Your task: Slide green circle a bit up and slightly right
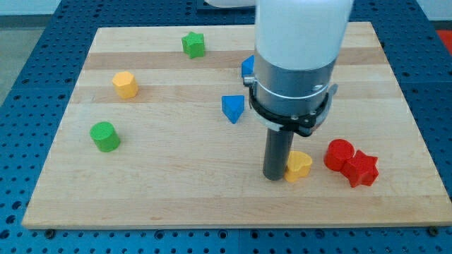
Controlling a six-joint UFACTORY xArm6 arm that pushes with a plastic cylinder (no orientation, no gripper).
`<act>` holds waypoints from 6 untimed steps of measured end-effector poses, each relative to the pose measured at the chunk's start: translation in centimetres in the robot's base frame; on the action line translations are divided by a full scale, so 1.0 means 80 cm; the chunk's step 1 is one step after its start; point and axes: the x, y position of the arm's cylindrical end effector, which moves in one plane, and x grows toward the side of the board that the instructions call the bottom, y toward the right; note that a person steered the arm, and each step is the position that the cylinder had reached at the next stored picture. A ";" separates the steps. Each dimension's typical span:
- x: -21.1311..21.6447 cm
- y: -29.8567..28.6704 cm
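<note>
The green circle (105,136) stands near the left edge of the wooden board (176,190), below the yellow hexagon (125,84). My tip (275,176) rests on the board at the lower right, touching the left side of the yellow heart (299,166). The tip is far to the right of the green circle and slightly lower.
A green star (193,44) sits at the top. A blue triangle (232,108) lies mid-board; another blue block (248,67) is partly hidden behind the arm. A red circle (339,154) and a red star (362,169) touch each other at the right.
</note>
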 end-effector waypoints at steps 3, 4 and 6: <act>0.000 0.049; -0.018 0.002; -0.015 -0.143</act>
